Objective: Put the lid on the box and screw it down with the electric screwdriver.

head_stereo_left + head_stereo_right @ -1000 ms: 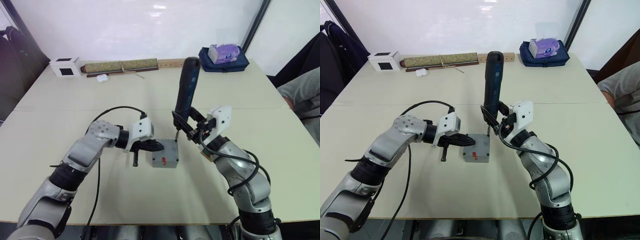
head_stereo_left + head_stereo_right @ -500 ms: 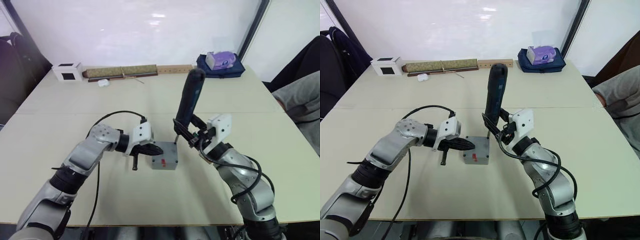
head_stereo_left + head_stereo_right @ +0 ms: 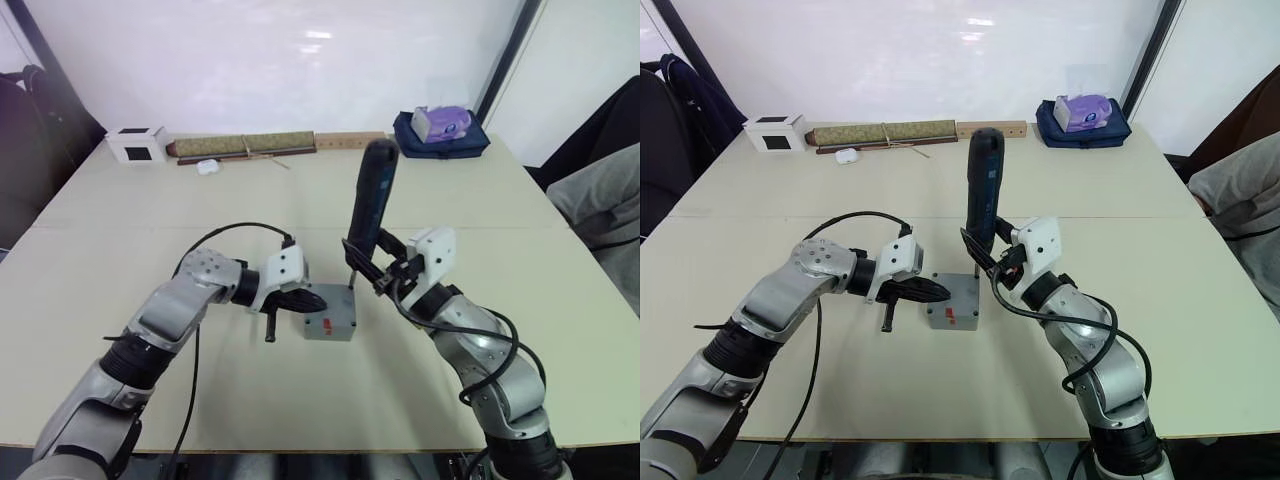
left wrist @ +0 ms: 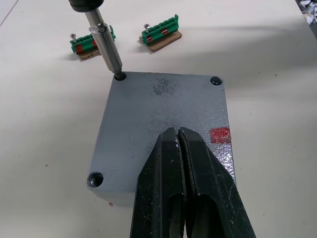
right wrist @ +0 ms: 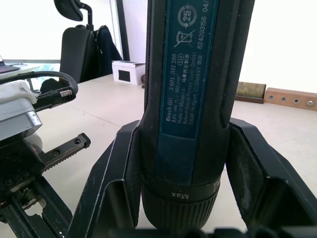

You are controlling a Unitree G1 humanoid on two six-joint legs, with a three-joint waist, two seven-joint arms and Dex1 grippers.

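- Nearest the robot, the left hand point(image 4: 179, 148) has its two black fingers pressed together, gripping nothing, with their tips resting on the lid point(image 4: 163, 124). It looks to be pinning the lid down so nothing shifts under the driver.
- The lid sits flush on the box point(image 3: 330, 317), which stands on the desk point(image 3: 250, 400) between the two arms; the screw holes at three corners are visible in the left wrist view.
- The right hand point(image 5: 181, 163) is clenched around the lower body of the electric screwdriver point(image 3: 369, 205), one finger point(image 5: 257, 168) on each side of the barrel.
- Compared with half a second ago, the screwdriver has swung from a lean towards the robot's right to stand nearer upright, and its top end is now more nearly over the bit.
- The bit point(image 4: 105, 44) is seated in the lid's corner hole on the far right side of the box. My reading is that the tool is being squared up over that corner, so driving is under way or about to start; whether a screw is already down in that hole cannot be told.
- Just to the right of the box lie two small green parts point(image 4: 161, 37) on the desk, apart from it and out of the tool's way.
- At the far edge sit a white cube point(image 3: 135, 144), a long roll point(image 3: 245, 145) and a dark pouch point(image 3: 440, 130), well away from the work.
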